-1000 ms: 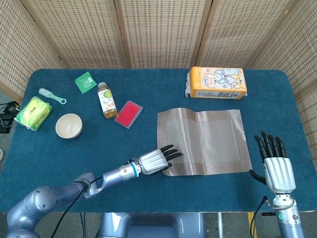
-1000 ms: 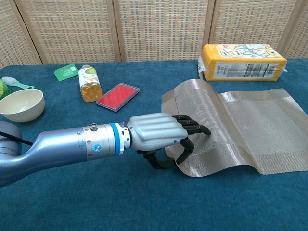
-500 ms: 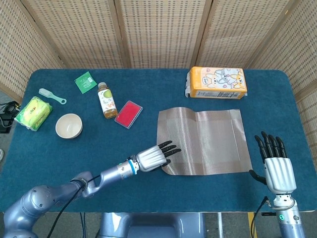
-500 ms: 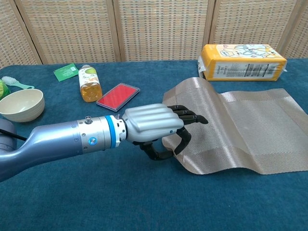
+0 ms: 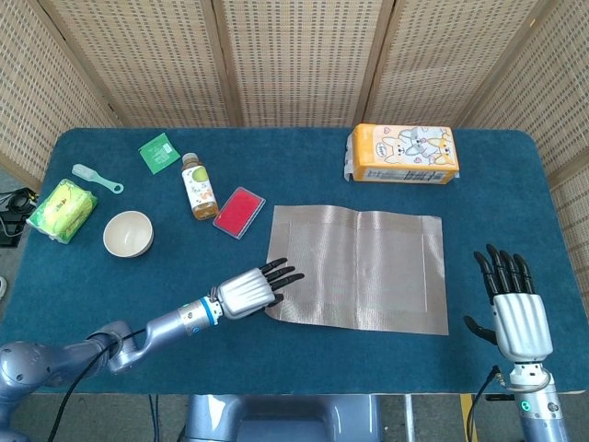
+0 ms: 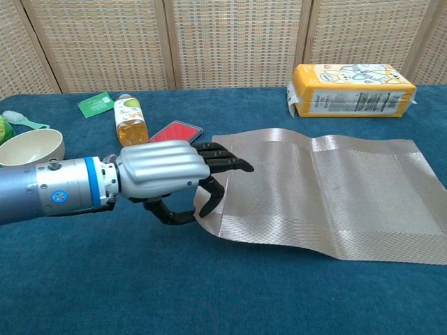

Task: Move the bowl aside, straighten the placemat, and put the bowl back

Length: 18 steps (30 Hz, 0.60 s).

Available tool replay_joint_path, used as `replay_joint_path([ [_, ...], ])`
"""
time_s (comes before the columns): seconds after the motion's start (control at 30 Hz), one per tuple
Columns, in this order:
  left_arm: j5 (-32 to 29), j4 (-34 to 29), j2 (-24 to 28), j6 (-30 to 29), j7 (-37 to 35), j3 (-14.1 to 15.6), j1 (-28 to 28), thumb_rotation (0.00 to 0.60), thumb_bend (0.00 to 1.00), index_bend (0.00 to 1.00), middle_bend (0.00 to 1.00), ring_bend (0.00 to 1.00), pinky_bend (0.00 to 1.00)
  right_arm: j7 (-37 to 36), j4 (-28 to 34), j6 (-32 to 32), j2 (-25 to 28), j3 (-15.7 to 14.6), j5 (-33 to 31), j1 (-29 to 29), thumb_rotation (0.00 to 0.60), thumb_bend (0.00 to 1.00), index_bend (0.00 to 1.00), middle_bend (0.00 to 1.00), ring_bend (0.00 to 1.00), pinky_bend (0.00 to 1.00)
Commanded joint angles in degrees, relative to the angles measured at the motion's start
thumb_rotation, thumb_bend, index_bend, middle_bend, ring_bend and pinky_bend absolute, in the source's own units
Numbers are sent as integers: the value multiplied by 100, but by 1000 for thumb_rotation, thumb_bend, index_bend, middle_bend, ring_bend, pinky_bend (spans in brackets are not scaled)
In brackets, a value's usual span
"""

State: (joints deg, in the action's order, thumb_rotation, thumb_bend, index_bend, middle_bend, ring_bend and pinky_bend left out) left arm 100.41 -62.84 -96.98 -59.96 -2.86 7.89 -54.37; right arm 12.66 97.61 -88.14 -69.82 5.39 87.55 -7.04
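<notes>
Between left hand [image 6: 171, 183] fingers, the placemat's [image 5: 359, 267] lifted near-left corner sits pinched.

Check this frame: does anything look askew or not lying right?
Yes. The grey woven placemat sits slightly skewed to the table edge and still shows ripples; its near-left corner is lifted, pinched by the left hand. The cream bowl stands off it, far left.

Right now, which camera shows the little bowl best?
The head view. It looks down on the whole bowl, round rim and empty inside, standing on the table left of the bottle. The chest view shows the bowl only from the side, cut off at the picture's left edge.
</notes>
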Motion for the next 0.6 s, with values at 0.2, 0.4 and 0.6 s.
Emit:
replay_joint_path([
  [0.2, -137, -766, 648, 34, 540, 194, 344, 600, 487, 816, 0, 0, 0, -33, 20, -9, 22, 4, 25, 10, 600, 0, 64, 0, 0, 0],
  [0.4, -115, -1416, 1126, 102, 1022, 432, 560, 600, 487, 816, 0, 0, 0, -36, 22, 6, 27, 12, 21, 9, 600, 0, 64, 0, 0, 0],
  [0.6, -76, -2036, 1528, 118, 1839, 586, 792, 600, 488, 816, 0, 0, 0, -50, 42, -15, 41, 9, 47, 25, 600, 0, 64, 0, 0, 0],
])
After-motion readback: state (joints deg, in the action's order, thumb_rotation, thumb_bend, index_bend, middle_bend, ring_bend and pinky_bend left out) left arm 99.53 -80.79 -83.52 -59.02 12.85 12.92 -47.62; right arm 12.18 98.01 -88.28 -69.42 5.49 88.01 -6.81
